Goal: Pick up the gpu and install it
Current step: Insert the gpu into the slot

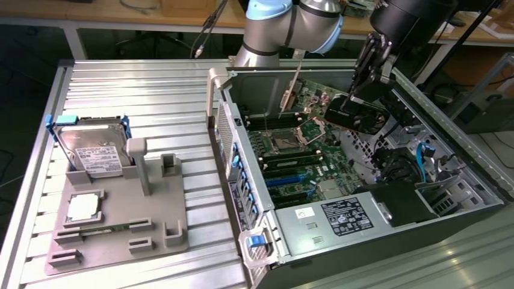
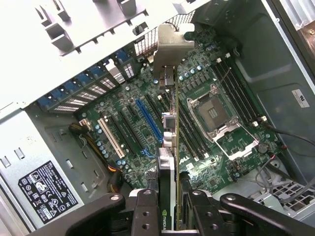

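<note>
The gpu [image 1: 365,117], a green card with a black fan block and a silver end bracket, hangs tilted above the open computer case [image 1: 241,144]. My gripper [image 1: 351,99] is shut on it from above. In the wrist view the gpu [image 2: 170,98] runs edge-on away from my gripper [image 2: 170,214], its silver bracket toward the case's rear slot openings. The black fingers [image 2: 146,211] clamp either side of the card. Below it lies the motherboard [image 2: 133,142], and the card's edge hovers just beside the blue expansion slot [image 2: 149,120], apart from the board.
The motherboard's open CPU socket [image 2: 214,113] and memory slots lie beside the card. Cables and a silver-grey power supply [image 1: 345,217] crowd the case. On the exterior view's left, a grey fixture [image 1: 120,241] holds a hard drive [image 1: 92,150], a processor [image 1: 83,208] and a memory stick [image 1: 105,230].
</note>
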Robot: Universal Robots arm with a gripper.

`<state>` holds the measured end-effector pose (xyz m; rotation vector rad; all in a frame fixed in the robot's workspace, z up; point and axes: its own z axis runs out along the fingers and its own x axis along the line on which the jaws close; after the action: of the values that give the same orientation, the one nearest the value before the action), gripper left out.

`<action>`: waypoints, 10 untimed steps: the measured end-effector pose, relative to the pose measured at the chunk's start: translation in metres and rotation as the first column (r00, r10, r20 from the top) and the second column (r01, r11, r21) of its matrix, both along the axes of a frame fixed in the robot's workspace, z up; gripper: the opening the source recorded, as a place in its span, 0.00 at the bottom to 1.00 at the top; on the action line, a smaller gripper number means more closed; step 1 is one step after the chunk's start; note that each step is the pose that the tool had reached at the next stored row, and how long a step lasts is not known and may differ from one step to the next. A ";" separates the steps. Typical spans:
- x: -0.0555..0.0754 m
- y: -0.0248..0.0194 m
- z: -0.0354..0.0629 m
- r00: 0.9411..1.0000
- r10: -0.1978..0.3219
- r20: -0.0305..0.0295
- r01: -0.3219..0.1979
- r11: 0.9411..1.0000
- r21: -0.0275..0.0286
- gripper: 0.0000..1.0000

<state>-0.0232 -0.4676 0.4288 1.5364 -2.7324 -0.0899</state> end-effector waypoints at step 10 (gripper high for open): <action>0.000 0.0000 0.0000 0.999 0.044 0.000 -0.044 0.999 0.000 0.27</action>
<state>-0.0232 -0.4676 0.4288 1.5958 -2.6966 -0.0897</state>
